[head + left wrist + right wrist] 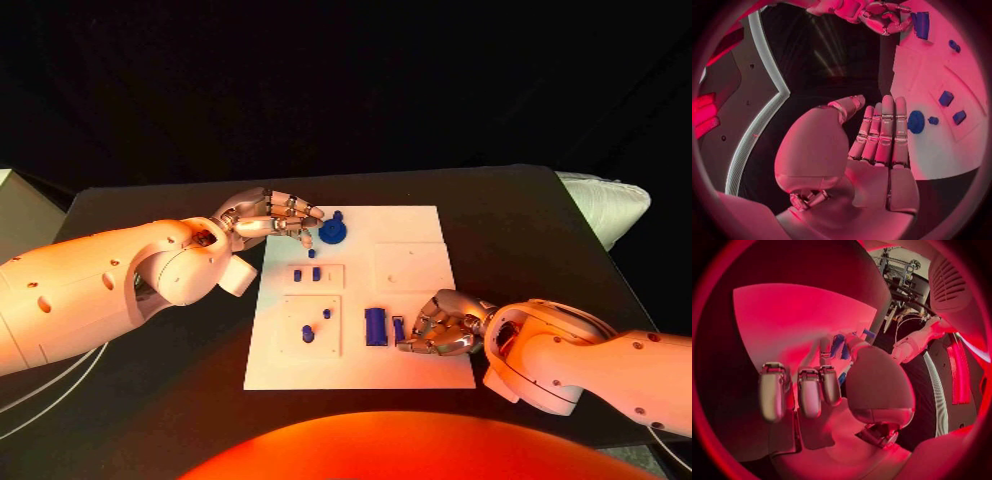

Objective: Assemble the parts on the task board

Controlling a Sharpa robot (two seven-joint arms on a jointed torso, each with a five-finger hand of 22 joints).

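The board (411, 250) lies in the middle of the desk (534, 230), its long side running away from the robot. The right hand (444, 325) hovers over the board's near right part, fingers curled down around a small blue part (398, 328) just beside the larger upright block (375, 326); whether it truly grips that piece I cannot tell, since the fingers hide most of it. The block's long axis runs near to far along the board. The left hand (271, 215) hovers at the board's far left corner, fingers straight and close together in its wrist view, holding nothing, just beside the round blue knob (333, 232), which has a short stem pointing away from the robot. Two small pegs (307, 274) stand side by side in the middle left plate, and an oval piece (307, 333) lies in the near left plate with a small peg (327, 313) beyond it. The step in hand seems to be seating or picking the small part by the block. Next, the right hand likely needs a firm pinch and a straight lift, without nudging the block.
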